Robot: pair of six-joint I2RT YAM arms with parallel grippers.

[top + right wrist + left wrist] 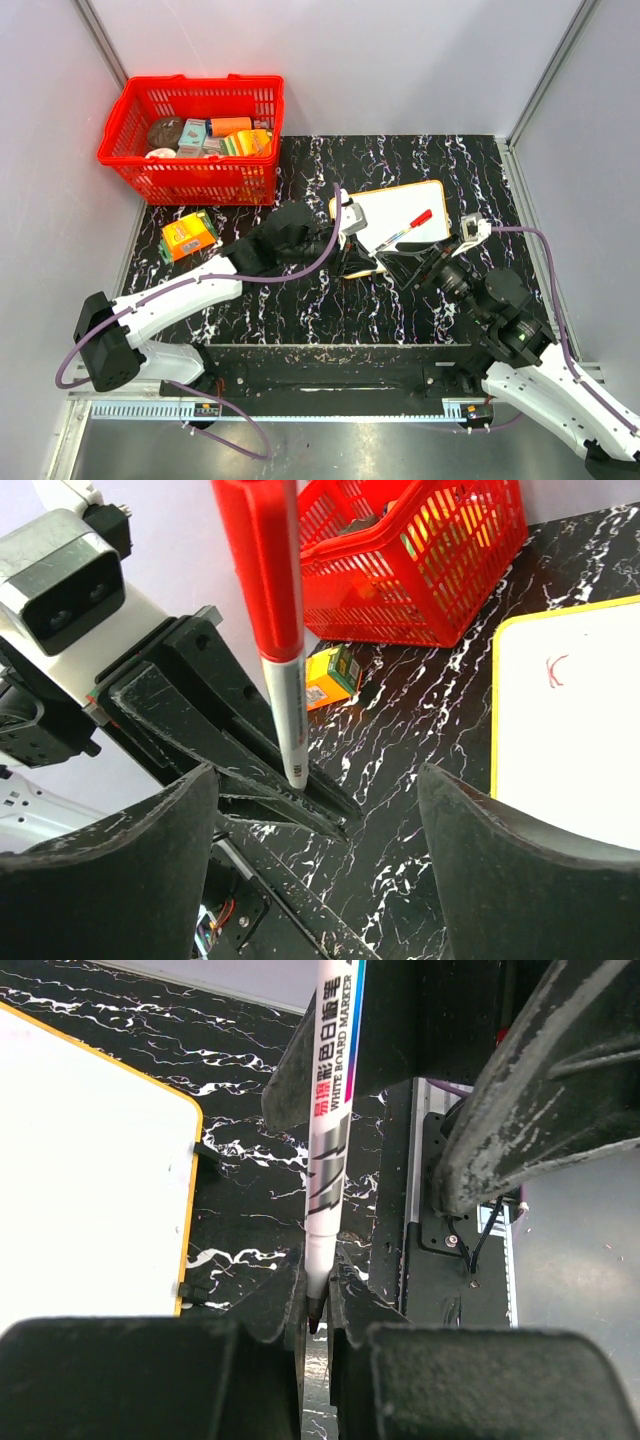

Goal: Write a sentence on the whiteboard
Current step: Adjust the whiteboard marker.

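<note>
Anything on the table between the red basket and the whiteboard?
No. The top external view shows only bare black marbled tabletop between the red basket and the whiteboard; the left arm passes just on its near side.

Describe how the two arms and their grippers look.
The left arm and right arm have white shells and black joints, each trailing a purple cable. The left gripper and right gripper are black, with scuffed fingers.
</note>
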